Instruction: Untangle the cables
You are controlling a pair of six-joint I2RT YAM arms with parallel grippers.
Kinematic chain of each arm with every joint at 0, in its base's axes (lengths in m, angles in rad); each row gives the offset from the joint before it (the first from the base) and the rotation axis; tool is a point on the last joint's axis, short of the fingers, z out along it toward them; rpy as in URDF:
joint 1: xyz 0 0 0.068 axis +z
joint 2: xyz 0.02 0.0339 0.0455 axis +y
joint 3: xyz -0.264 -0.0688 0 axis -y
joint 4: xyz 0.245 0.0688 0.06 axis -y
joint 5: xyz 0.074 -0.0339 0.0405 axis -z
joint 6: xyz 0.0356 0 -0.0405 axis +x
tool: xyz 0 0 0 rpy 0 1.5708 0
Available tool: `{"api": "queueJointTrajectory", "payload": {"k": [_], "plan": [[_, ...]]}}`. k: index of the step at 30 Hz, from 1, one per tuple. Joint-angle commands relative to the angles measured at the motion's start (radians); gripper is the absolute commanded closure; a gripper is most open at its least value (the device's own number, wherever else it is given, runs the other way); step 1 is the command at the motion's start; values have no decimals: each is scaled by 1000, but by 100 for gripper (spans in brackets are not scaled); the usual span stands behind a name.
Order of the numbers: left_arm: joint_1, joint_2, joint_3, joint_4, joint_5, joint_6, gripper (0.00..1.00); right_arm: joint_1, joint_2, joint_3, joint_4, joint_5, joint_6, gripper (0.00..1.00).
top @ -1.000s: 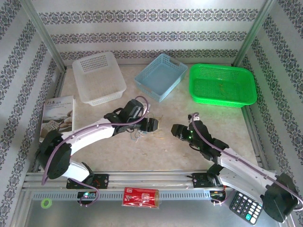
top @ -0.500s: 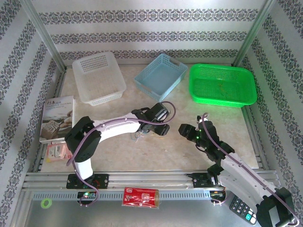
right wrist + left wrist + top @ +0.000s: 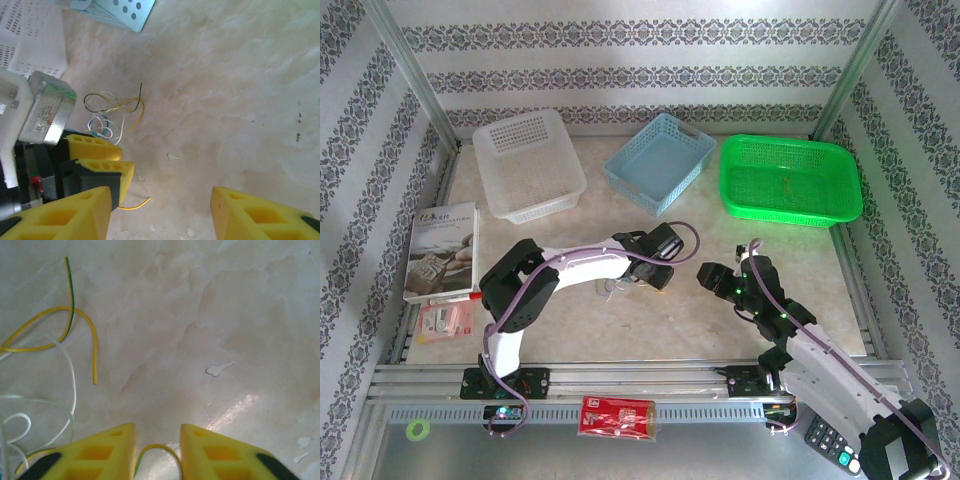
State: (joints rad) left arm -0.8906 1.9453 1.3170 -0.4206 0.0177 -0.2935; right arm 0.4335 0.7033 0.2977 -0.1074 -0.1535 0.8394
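Observation:
The cables [image 3: 614, 287] lie as a small tangle of thin curly wires on the marble table, just left of my left gripper [image 3: 657, 273]. In the left wrist view, yellow-green and white wires [image 3: 70, 335] curl at the left. My left gripper [image 3: 158, 440] has a narrow gap between its yellow fingers, and a loop of yellow-green wire [image 3: 157, 450] arches loosely in that gap. The right wrist view shows the tangle [image 3: 112, 112], the left gripper [image 3: 121, 159] and a yellow wire end [image 3: 135, 204] poking out beneath it. My right gripper [image 3: 160, 212] stands partly open, holding nothing, just right of the left one [image 3: 706, 272].
A white basket [image 3: 528, 165], a blue basket [image 3: 660, 160] and a green basket [image 3: 790, 180] line the back. A book [image 3: 442, 250] lies at the left edge. A calculator [image 3: 838, 438] and a red packet [image 3: 617, 415] sit by the front rail.
My left arm has stretched out and its gripper has moved right, past the tangle. The right gripper has shifted slightly right and back. Little moved in the last half second.

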Motion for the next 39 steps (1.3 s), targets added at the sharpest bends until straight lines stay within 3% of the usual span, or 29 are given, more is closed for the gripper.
{"api": "queueJointTrajectory", "payload": {"k": [1, 5, 11, 19, 27, 39], "plan": [[-8, 4, 25, -12, -22, -11, 82, -7, 18, -8, 56, -43, 10, 45], [5, -30, 19, -10, -18, -36, 100, -1, 43, -1, 91, -63, 24, 45], [49, -168, -73, 63, 34, -115, 100, 10, 61, 10, 130, -67, 41, 44], [164, -363, -320, 338, 184, -358, 100, 57, 105, 8, 267, -69, 101, 42], [209, -457, -456, 485, 191, -498, 100, 173, 199, 40, 367, -22, 129, 39], [221, -500, -496, 529, 180, -545, 100, 308, 466, 210, 494, -15, 121, 42]]}}
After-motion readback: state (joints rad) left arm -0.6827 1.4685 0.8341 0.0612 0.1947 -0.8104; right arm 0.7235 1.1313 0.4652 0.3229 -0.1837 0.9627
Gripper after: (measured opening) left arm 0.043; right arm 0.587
